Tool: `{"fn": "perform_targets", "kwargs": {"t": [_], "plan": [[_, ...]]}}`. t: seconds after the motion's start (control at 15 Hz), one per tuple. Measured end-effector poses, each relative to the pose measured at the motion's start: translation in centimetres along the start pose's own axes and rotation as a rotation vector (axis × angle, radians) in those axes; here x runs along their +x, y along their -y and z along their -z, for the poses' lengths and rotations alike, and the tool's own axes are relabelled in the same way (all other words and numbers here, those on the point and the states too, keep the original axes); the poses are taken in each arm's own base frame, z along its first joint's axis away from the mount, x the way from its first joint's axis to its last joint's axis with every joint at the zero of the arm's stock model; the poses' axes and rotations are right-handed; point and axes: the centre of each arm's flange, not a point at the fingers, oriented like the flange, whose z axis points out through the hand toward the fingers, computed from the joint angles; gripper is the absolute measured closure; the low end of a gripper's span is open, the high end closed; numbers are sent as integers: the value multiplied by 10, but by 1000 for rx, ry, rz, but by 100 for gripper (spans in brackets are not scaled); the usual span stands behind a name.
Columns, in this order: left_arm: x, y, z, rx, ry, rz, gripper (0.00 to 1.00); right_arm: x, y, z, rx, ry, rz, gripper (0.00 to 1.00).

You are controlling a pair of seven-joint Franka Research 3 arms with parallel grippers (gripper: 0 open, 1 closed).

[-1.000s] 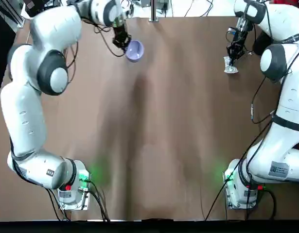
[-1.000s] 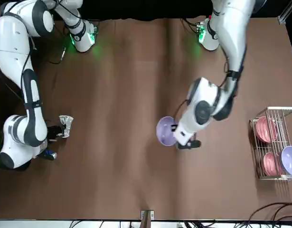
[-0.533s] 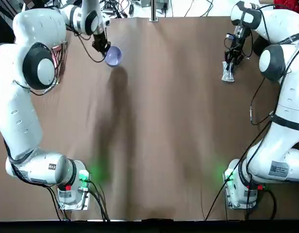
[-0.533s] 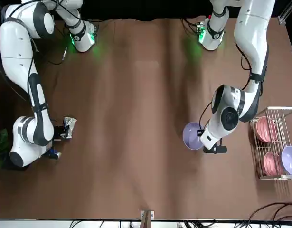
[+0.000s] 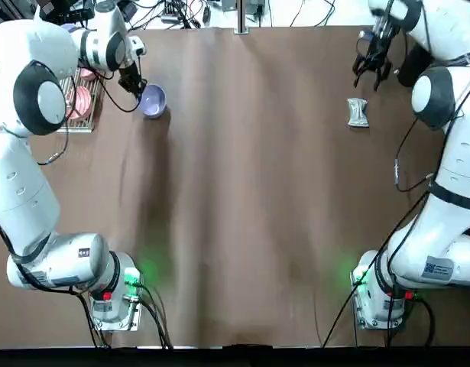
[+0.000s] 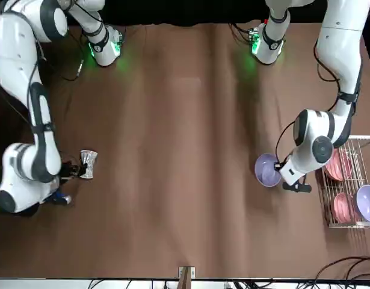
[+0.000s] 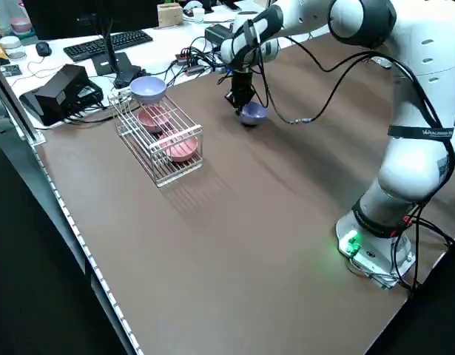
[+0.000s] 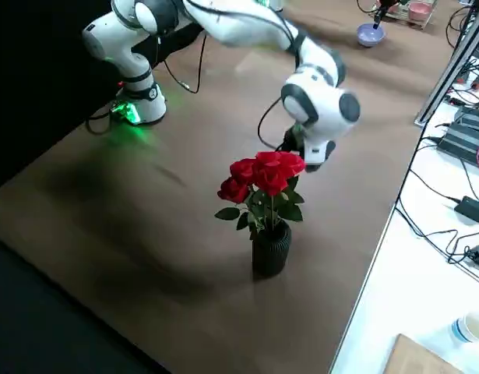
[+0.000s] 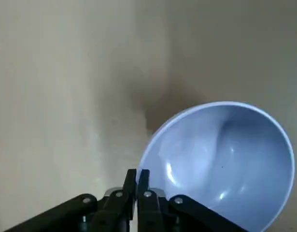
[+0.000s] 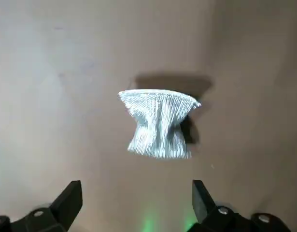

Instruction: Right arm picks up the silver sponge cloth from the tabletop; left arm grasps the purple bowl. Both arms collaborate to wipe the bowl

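The purple bowl [image 5: 153, 101] hangs tilted just over the table's far left part, beside the wire rack. My left gripper [image 5: 135, 86] is shut on its rim; the left wrist view shows the fingers [image 9: 137, 181] pinching the edge of the bowl [image 9: 220, 159]. The silver sponge cloth [image 5: 358, 112] lies loose on the tabletop at the far right. My right gripper [image 5: 370, 70] hovers above it, a little farther back, open with nothing held. In the right wrist view the cloth [image 10: 159, 123] lies beyond the spread fingertips [image 10: 70, 197].
A wire rack [image 7: 164, 137] with pink bowls and a lavender bowl [image 7: 147, 89] stands at the table's left edge, close to the held bowl. A black vase of red roses [image 8: 266, 210] stands near the table's right edge. Cables run along the far edge.
My left arm has carried the bowl leftwards, to beside the rack. My right gripper has let go of the sponge cloth and pulled back; the cloth now lies on the table.
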Motion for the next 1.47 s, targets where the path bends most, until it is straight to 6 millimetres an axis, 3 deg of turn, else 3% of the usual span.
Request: {"fn": "perform_targets", "kwargs": {"t": [0.13,0.33,0.53,0.87,1.2,1.27,1.47], "plan": [[-4,6,-3,-1,8,-2,95,-35,9,71,-5,-112,14,0],[-6,6,-5,-2,14,-3,93,-112,18,169,-10,-281,28,0],[-8,5,-9,-3,23,-3,83,-181,23,222,-34,-351,75,0],[-8,10,-8,-3,19,14,42,-255,22,257,-104,-378,134,0],[1,19,26,-2,-38,41,0,-284,21,246,-110,-441,135,0],[5,22,49,2,-35,47,0,-290,21,242,-111,-444,135,0],[14,24,87,9,-15,52,0,-293,21,239,-112,-439,135,0]]}}
